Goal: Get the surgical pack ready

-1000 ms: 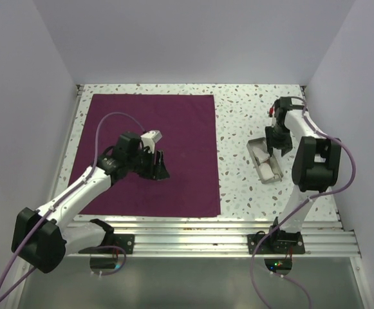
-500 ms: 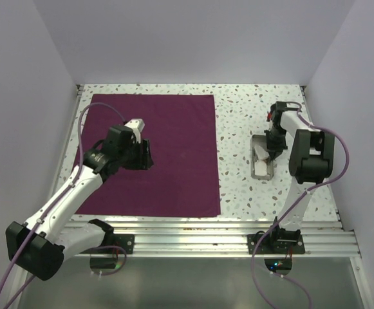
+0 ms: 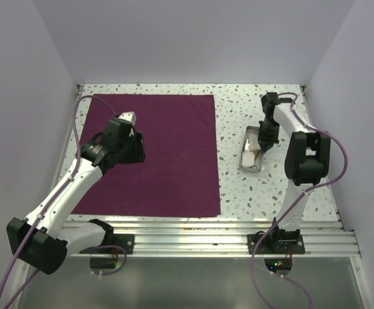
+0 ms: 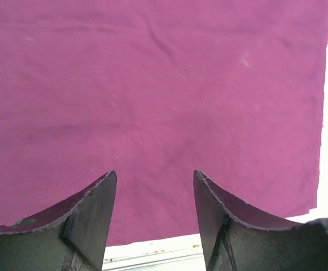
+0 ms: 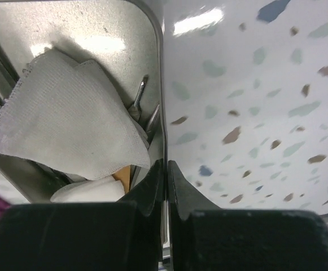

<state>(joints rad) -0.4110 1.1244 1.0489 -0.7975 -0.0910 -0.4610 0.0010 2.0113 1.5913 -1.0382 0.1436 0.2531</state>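
Observation:
The surgical pack is a deep purple-maroon fabric sheet (image 3: 167,154) lying flat on the left half of the table; it fills the left wrist view (image 4: 152,84). My left gripper (image 3: 137,149) hovers over the sheet's left part, open and empty (image 4: 155,180). My right gripper (image 3: 264,143) is shut on the right wall of a small metal tray (image 3: 246,162). In the right wrist view the jaws (image 5: 165,169) pinch the tray rim (image 5: 159,84). The tray holds white gauze (image 5: 68,118) and metal instruments (image 5: 138,99).
The speckled tabletop (image 3: 238,187) lies between sheet and tray. White walls close in on the left, back and right. An aluminium rail (image 3: 206,228) runs along the near edge with both arm bases.
My left gripper has drawn back to the left and farther up the sheet. My right gripper has dragged the tray leftward and away from the near edge, turning it slightly.

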